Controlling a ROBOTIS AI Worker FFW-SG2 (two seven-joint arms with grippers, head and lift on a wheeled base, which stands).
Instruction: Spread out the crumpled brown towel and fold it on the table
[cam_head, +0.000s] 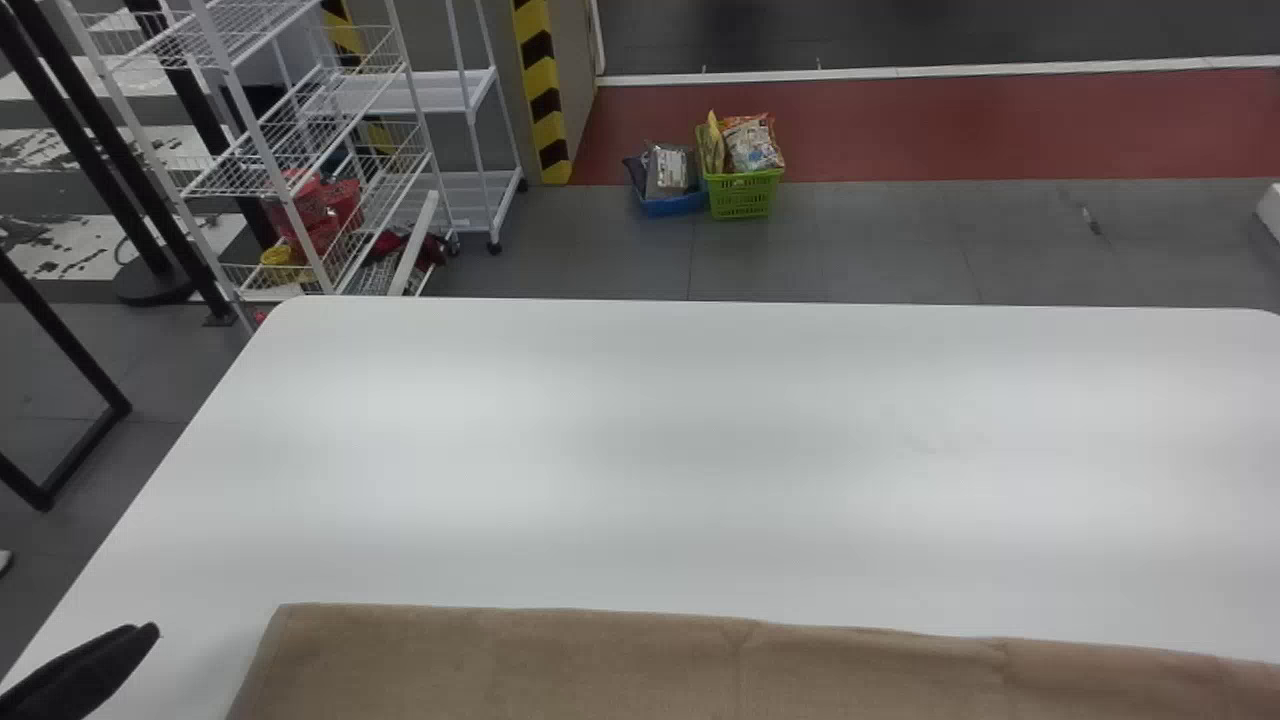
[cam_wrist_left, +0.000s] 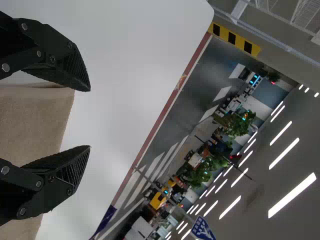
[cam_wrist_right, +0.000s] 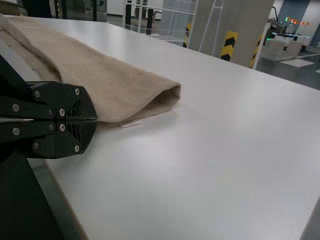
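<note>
In the head view my left gripper is at the lower left, just beside the left end of the brown towel, which lies folded over as a wide band along the bottom edge. The left wrist view has my left gripper with its fingers wide apart, the towel lying beneath and behind them. In the right wrist view my right gripper is closed on the near edge of the towel. There the cloth's folded end forms an open, raised loop beside the fingertips.
The white table extends beyond the towel to its far edge. On the floor past it stand a wire shelf rack at the left, and a green basket and a blue basket holding packages.
</note>
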